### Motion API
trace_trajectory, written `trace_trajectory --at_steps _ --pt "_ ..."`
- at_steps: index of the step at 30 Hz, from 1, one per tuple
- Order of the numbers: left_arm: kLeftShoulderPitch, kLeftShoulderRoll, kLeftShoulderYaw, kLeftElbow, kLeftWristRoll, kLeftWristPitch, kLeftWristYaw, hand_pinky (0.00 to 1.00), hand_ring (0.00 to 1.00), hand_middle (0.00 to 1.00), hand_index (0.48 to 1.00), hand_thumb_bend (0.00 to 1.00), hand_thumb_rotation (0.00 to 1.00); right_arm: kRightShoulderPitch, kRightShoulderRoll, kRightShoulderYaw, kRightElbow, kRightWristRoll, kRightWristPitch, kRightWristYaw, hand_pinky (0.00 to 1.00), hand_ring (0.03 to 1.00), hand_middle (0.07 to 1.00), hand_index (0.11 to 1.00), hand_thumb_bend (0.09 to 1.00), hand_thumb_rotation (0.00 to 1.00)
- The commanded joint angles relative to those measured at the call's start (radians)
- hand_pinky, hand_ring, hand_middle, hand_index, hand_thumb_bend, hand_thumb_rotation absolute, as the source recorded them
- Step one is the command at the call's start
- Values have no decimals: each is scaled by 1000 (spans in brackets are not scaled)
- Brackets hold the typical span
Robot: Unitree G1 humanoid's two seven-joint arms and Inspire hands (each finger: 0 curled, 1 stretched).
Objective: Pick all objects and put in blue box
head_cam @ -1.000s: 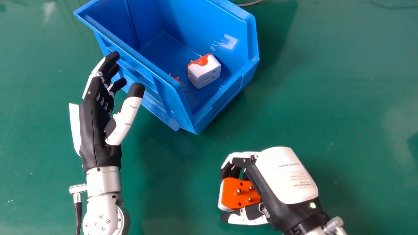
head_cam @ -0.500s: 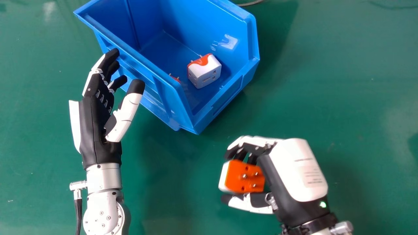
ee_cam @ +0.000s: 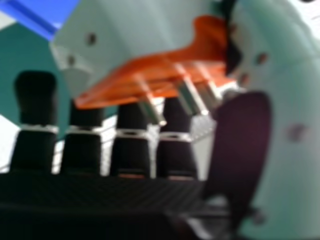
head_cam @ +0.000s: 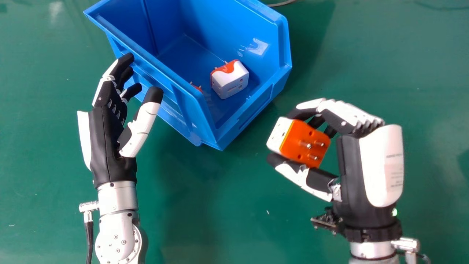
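Adapter [head_cam: 298,141], boxy orange-and-white plastic: gripped, black-and-white right hand [head_cam: 381,161]; left hand [head_cam: 106,146] open. Raise over blue plastic box [head_cam: 227,29]; release low.

The desk [head_cam: 220,220] is plain green, the box [head_cam: 227,22] solid blue. The held adapter [head_cam: 300,141] is orange and white, the boxed adapter [head_cam: 231,82] white with wavy orange. The left robot hand [head_cam: 106,143] and right robot hand [head_cam: 381,165] are black and white.

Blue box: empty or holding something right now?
Holding something: a white-and-orange adapter lies inside the blue box, beside a partly hidden red piece.
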State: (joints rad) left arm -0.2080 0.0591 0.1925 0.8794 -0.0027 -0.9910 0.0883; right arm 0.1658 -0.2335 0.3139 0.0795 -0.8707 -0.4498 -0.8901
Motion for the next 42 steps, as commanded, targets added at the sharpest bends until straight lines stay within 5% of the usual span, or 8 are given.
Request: trace_trajectory --at_steps 1,8,22,26,42 --pt "-22 4 -5 -4 3 -8 0 801 875 884 804 813 564 -29 9 -14 -13 4 -20 -29 292 425 512 492 498 0" --pt "-21 6 -5 -3 5 -9 1 799 874 884 805 806 563 -98 21 -20 -4 0 -33 -33 293 429 523 491 495 0" --pt "-17 -3 -5 3 -12 -18 -11 805 877 885 806 809 560 -269 79 6 9 -1 4 46 305 432 524 482 496 0" --pt "-20 -2 -3 6 -7 -17 -5 806 878 885 805 810 558 -325 95 13 21 -3 18 79 310 438 523 478 496 0" --pt "-25 -3 -2 10 -15 -20 -11 817 884 888 807 814 562 -656 153 52 402 35 72 170 315 453 510 465 498 0"
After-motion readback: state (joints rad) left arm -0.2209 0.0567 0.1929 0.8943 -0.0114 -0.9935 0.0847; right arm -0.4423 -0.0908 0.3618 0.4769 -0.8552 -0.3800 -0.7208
